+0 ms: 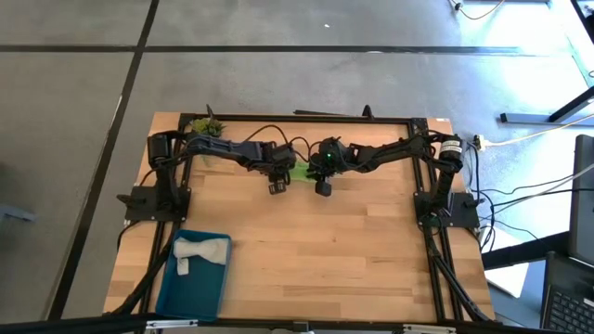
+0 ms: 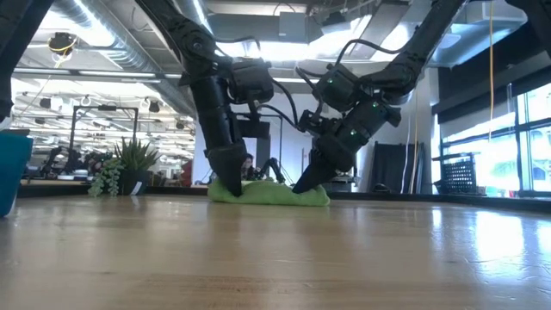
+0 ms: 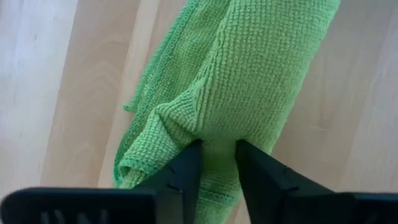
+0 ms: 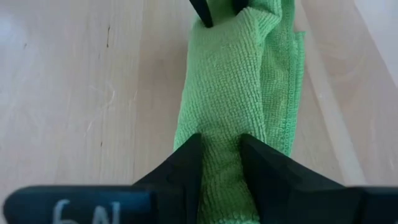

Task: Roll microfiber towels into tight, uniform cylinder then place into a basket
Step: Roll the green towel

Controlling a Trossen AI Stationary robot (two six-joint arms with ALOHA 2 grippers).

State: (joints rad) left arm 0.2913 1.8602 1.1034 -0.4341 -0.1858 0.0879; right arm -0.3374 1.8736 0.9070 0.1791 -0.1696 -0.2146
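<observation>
Low view: lime green towel (image 2: 269,193) lies as a low roll on the surface (image 2: 275,258), far side of centre, one end effector at each end. Left end effector (image 3: 217,155) pinches a ridge of cloth at one end; right end effector (image 4: 221,155) does the same at the other. Both sets of fingers are closed on fabric, narrow gap, cloth bulging between them.

High view: the grey towel (image 1: 198,250) already sits rolled in the basket (image 1: 195,289), at the near-left corner, well apart from the green one. Small plant sprig (image 1: 206,123) at the far-left edge, not involved.

Handling, my read:
- Light, soft, no stiffness. It will sag in the middle if lifted from one end only, so a two-end lift makes sense.
- Looped pile is grippy, slip is unlikely. Bigger risk is the roll loosening: a loose hemmed edge trails along one side in both wrist views.
- Roll looks slack and uneven, flatter than a cylinder. Pinching only the top layer may peel it open.
- Best hold: across the full roll thickness near each end, trapping the loose edge underneath.
</observation>
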